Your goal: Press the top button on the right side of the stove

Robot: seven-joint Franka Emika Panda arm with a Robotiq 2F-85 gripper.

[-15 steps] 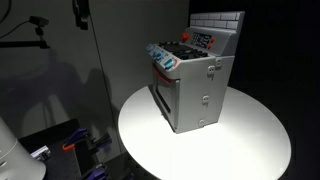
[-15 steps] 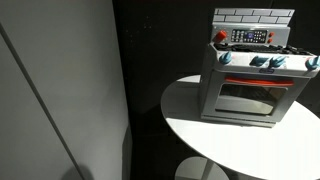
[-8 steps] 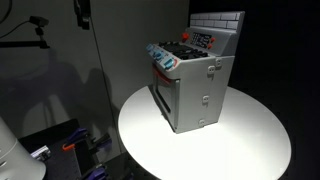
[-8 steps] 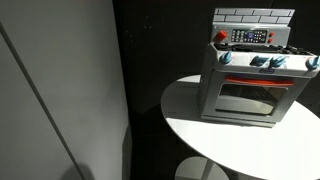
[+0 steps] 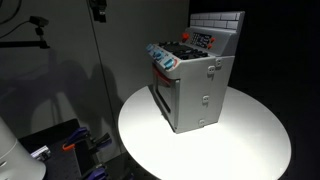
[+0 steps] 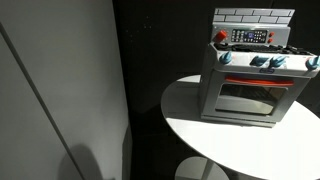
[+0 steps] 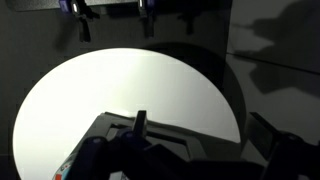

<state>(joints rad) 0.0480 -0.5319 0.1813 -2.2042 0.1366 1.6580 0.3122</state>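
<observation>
The grey toy stove stands on a round white table, with a white brick back panel, black burners and a dark panel with red knobs on top. Its side face carries small grey knobs, the top one near the upper edge. In an exterior view the stove shows its oven door. My gripper is a small dark shape high up, far to the left of the stove and well apart from it. Its jaws are too dark to read. The wrist view looks down on the table and the stove's front with its oven door.
A camera on a stand and floor clutter lie to the table's left. A tall grey panel stands beside the table. Dark stands line the far edge in the wrist view.
My gripper has shifted a little to the right along the top of the exterior view, toward the stove. The stove and table have not moved.
</observation>
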